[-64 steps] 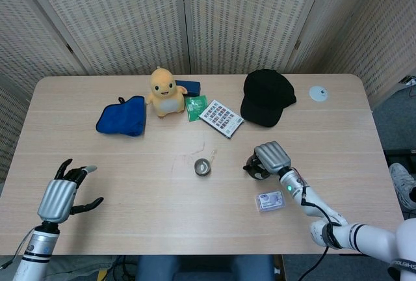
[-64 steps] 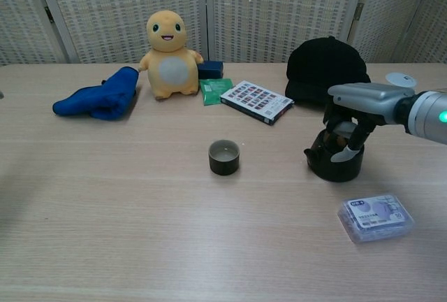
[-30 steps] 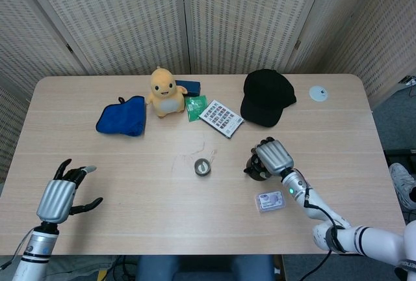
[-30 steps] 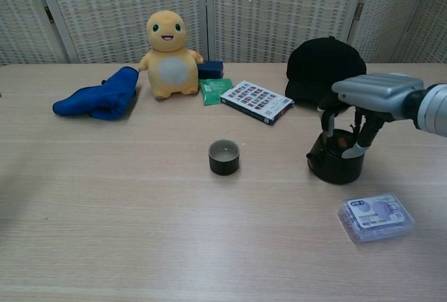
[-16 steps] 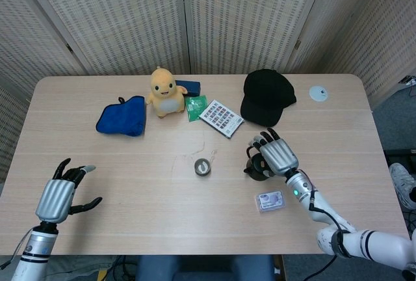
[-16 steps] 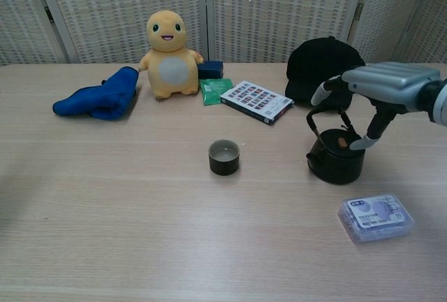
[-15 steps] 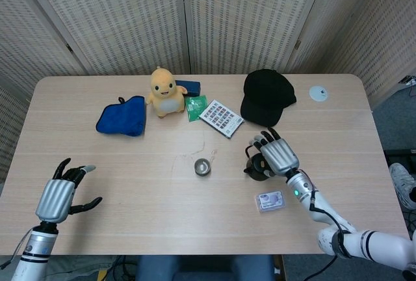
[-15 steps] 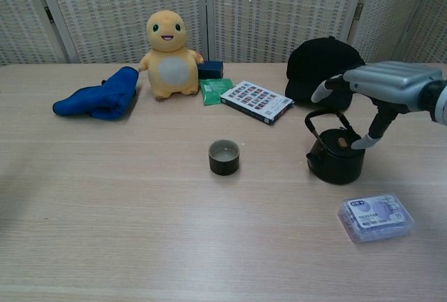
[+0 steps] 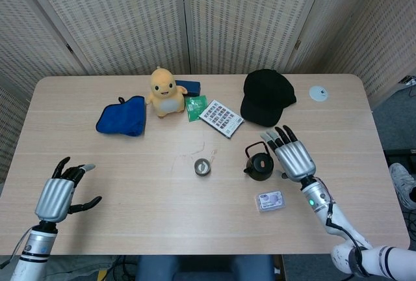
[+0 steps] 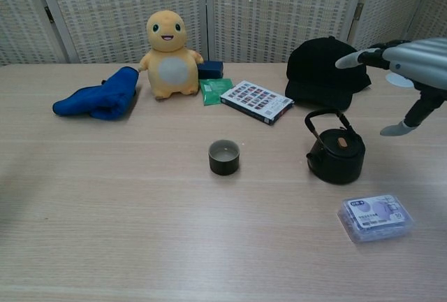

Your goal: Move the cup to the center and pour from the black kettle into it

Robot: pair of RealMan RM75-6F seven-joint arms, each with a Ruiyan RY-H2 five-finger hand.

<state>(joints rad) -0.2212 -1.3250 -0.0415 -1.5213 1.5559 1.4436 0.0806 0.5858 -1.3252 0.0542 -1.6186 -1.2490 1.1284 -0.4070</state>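
Right hand (image 9: 296, 156) hovering beside black kettle (image 10: 336, 155), fingers spread, holding nothing. Left hand (image 9: 57, 194) idling near table edge, half-open, empty. Kettle looking heavy, rigid; gripping upright bail handle best. Cup (image 10: 224, 156) sitting center, small, light.

The tabletop (image 9: 130, 183) is pale wood with a fine grain. The kettle (image 10: 336, 156) is black with a small brown knob on its lid, and the cup (image 10: 224, 156) is dark with a lighter inside. A yellow plush toy (image 10: 167, 54) has a cream belly. The cloth (image 10: 99, 96) is bright blue, the cap (image 10: 323, 68) black, the packet (image 10: 214, 90) green. Both the left hand (image 9: 57, 195) and the right hand (image 9: 293, 154) are silver-grey with black fingers (image 9: 281, 135).
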